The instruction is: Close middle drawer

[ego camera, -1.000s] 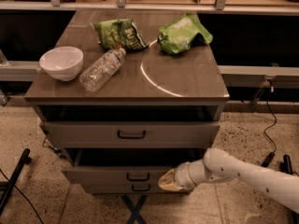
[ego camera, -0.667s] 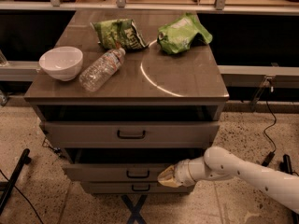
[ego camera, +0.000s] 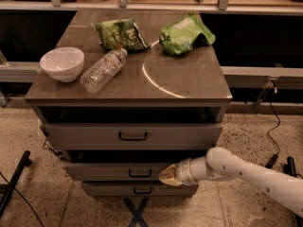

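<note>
The middle drawer (ego camera: 104, 171), a low grey-brown front with a small dark handle (ego camera: 140, 173), sits between the taller top drawer (ego camera: 85, 136) and the lowest drawer (ego camera: 109, 189). A dark gap shows above its front panel. My gripper (ego camera: 167, 175), on a white arm coming in from the lower right, rests its yellowish tip against the right part of that front, just right of the handle. Its fingers look pressed together with nothing held.
On the cabinet top (ego camera: 189, 79) lie a white bowl (ego camera: 62, 63), a clear plastic bottle (ego camera: 102, 70) on its side and two green chip bags (ego camera: 122, 33) (ego camera: 185, 33). A dark stand leg (ego camera: 14, 183) is at the left. Cables (ego camera: 274, 126) trail on the floor at the right.
The middle drawer's front has slid back into the cabinet, and my gripper has followed it inward, staying against the panel.
</note>
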Tool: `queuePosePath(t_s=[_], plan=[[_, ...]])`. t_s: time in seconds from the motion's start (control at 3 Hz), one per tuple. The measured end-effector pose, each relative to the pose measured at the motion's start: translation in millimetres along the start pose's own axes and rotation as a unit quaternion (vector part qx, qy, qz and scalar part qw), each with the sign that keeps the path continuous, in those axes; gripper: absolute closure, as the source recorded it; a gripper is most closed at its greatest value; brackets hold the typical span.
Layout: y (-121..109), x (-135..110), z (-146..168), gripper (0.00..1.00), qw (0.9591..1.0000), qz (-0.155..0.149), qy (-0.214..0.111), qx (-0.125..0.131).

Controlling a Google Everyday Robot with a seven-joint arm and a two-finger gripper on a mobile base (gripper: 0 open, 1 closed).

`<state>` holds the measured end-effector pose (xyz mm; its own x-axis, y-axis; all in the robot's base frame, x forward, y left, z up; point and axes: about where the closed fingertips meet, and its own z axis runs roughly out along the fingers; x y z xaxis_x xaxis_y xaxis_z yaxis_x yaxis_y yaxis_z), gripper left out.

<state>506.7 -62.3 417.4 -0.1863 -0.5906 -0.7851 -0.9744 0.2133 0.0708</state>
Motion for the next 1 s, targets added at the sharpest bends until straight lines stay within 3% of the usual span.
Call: queuePosePath(t_s=[1.0], plan=[[-20,-5,10,1.0,0.9996,0.013,-0.005,0.025]])
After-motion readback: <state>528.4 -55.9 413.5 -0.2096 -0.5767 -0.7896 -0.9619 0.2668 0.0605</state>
